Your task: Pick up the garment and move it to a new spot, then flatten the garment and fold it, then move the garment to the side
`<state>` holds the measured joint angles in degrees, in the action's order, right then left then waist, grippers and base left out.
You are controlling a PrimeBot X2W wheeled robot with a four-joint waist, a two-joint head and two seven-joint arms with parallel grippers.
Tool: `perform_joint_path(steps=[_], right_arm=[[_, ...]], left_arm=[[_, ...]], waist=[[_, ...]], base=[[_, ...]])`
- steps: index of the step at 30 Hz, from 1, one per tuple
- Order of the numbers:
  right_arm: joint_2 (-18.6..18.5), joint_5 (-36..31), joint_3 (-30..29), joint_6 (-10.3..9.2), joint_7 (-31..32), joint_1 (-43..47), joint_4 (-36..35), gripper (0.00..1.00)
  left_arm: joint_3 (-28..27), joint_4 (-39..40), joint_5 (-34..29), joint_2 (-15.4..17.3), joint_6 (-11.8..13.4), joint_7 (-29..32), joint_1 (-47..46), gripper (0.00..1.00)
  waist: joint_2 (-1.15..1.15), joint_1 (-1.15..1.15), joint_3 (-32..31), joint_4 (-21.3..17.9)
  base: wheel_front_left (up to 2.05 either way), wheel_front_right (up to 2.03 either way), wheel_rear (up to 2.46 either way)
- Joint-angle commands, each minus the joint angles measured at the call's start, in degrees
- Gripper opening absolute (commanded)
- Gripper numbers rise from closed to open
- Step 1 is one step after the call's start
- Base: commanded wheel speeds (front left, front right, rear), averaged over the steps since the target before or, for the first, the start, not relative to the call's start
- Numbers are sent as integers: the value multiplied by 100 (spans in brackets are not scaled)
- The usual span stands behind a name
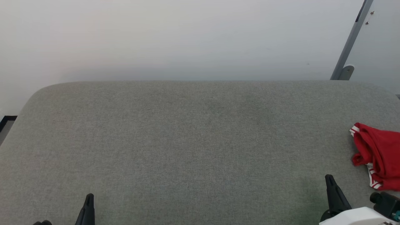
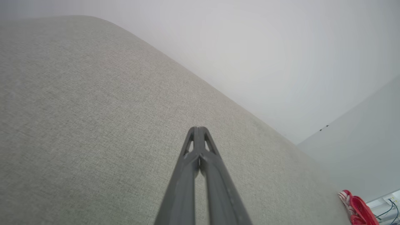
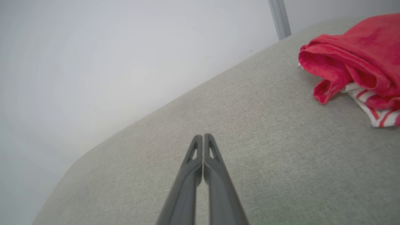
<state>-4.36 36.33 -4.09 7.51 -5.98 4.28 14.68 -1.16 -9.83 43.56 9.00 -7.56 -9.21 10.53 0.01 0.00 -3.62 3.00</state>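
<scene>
The garment (image 1: 379, 154) is a red T-shirt with red-and-white striped trim, lying crumpled at the right edge of the grey fabric-covered table (image 1: 193, 140). In the right wrist view the garment (image 3: 356, 59) bunches at the upper right, and in the left wrist view the garment (image 2: 357, 207) is a small red heap far off at the lower right. My right gripper (image 1: 329, 178) sits low at the right, a little to the left of the shirt, shut and empty (image 3: 203, 136). My left gripper (image 1: 90, 196) is at the lower left, far from the shirt, shut on nothing (image 2: 197, 128).
A pale wall rises behind the table's far edge. A slanted grey metal post (image 1: 350, 43) stands beyond the far right corner. The table's corners are rounded, and a strip of floor (image 1: 4, 125) lies past its left edge.
</scene>
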Motion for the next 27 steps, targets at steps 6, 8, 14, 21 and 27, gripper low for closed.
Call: perform_joint_path(steps=[6,8,14,21,27], right_arm=[[4,631,-41,-1,143,-245,-96,0],[8,788,-48,-1,177,-270,-96,0],[19,1167,-64,-1,263,-340,-96,0],[32,1664,-85,-1,374,-425,-96,0],[45,2063,-100,-1,463,-487,-97,0]], left_arm=[[-84,18,574,-22,4,163,-294,0],[-96,7,707,-39,4,205,-338,0],[-125,-24,1040,-76,4,309,-448,0],[-166,-68,1479,-131,5,443,-590,0],[-197,-101,1827,-176,6,555,-706,0]], waist=[[-1,0,24,-19],[-1,0,32,-25],[-1,0,50,-40],[-1,0,76,-60],[-1,0,98,-78]], base=[[0,0,0],[0,0,0],[0,0,0],[0,0,0],[0,0,0]])
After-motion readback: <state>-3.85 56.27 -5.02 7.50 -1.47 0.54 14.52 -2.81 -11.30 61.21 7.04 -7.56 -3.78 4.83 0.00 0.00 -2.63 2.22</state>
